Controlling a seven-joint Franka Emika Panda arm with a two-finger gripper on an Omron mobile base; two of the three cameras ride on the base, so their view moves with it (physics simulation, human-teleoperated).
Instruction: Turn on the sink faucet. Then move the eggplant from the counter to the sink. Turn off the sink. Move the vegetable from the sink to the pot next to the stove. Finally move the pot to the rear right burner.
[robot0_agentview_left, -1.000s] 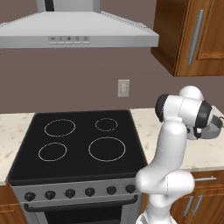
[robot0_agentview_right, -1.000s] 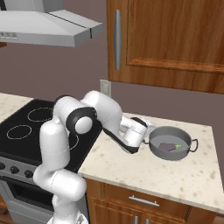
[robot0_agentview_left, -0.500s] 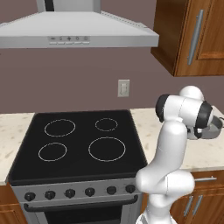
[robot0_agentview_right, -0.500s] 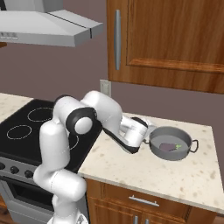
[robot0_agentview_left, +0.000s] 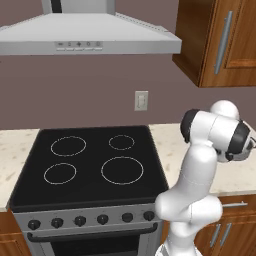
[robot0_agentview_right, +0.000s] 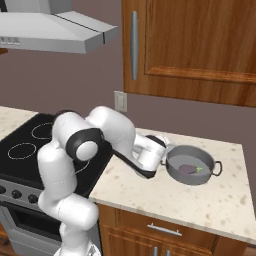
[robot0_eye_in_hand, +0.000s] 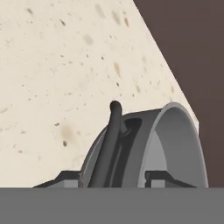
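On the speckled counter right of the stove stands the grey pot, and the purple eggplant lies inside it. My gripper is low at the pot's left side, hand tilted toward it. In the hand view my gripper straddles the pot's near rim and its dark loop handle. One fingertip is outside the handle and the other is inside the wall. Small gaps still show on both sides. The rear right burner is bare. The sink and faucet are out of view.
A wooden wall cabinet hangs above the pot and a range hood over the stove. A wall outlet sits behind the cooktop. The counter's front edge runs close below the pot.
The jaws have drawn closer together around the pot's handle and rim. The arm and the pot have shifted slightly, the pot a little to the left.
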